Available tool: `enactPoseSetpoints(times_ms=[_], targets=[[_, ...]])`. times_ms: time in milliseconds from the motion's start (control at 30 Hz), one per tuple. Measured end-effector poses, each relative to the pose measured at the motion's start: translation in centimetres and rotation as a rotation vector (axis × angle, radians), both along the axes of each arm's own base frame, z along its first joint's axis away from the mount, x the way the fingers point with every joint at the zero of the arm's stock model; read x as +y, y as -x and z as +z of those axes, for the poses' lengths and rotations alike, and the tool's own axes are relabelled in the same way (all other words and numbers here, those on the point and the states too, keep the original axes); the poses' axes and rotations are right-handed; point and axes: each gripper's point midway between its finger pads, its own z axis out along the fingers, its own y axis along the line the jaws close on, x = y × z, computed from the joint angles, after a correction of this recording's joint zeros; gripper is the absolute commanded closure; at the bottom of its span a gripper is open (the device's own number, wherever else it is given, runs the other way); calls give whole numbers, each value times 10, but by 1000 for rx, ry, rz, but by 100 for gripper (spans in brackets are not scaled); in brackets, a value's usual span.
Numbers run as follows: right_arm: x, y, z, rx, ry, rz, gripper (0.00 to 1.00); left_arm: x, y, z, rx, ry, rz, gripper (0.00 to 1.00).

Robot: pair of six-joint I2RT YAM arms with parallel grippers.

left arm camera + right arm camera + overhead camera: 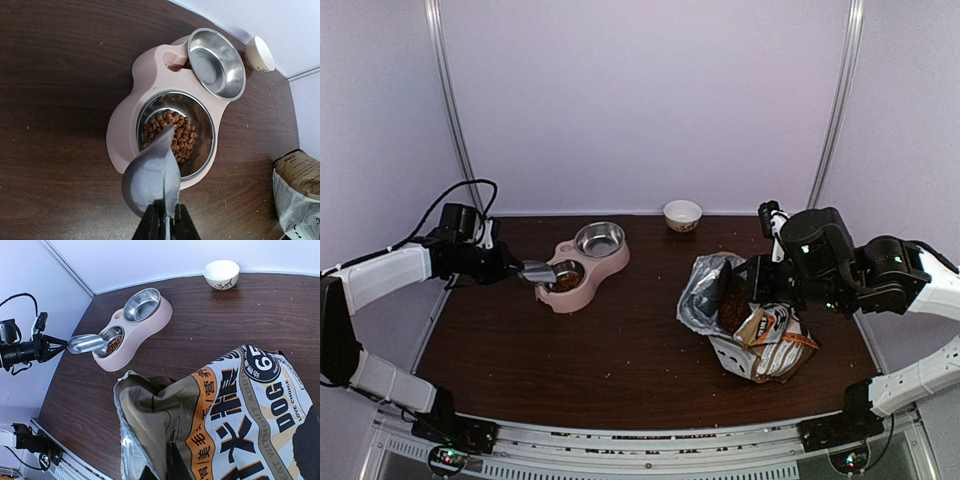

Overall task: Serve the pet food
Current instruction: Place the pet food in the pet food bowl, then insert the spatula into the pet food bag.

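At the surface's (620,350) far-left corner, the left tool (164,220), clamped on the scoop's (150,175) handle, tips it over the feeder's (150,70) near bowl (206,150), kibble (172,135) lying in there, scoop looking empty! By the right edge, the right tool (165,471) pinches the bag's (235,410) rim, holding it open. One serving looks poured; the far bowl (215,62) is bare, perhaps next

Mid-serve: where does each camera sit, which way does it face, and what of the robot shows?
Top: above and behind the arms, looking down at the table; both arms show, left hand at the feeder, right hand at the bag.
Left wrist: looks down past its own fingers and scoop onto kibble in one feeder bowl.
Right wrist: looks over the bag's open top across the table; the left arm shows far left.
Shared: all three show the feeder and white bowl.
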Motion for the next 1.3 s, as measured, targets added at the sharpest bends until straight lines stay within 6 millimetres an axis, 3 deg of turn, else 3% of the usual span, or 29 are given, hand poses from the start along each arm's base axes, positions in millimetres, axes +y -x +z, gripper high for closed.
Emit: enactPoseSetpoints(times_ms=[300,633,933,1133,1300], targets=[[0,-1,0,0,-1,-2,100,2,4,-1,0,-67,-15,100],[0,-1,0,0,-2,-3,100,-6,6,13,-43,-115,-52,100],[1,0,0,2,-5,3,100,-10,31,68,-203,-72,-63,100],[5,-1,-2,6,-5,9,100,-41,65,85,-241,2,-175,100],[12,-2,-6,12,-3,19,100,-84,101,91,-231,70,-321,100]])
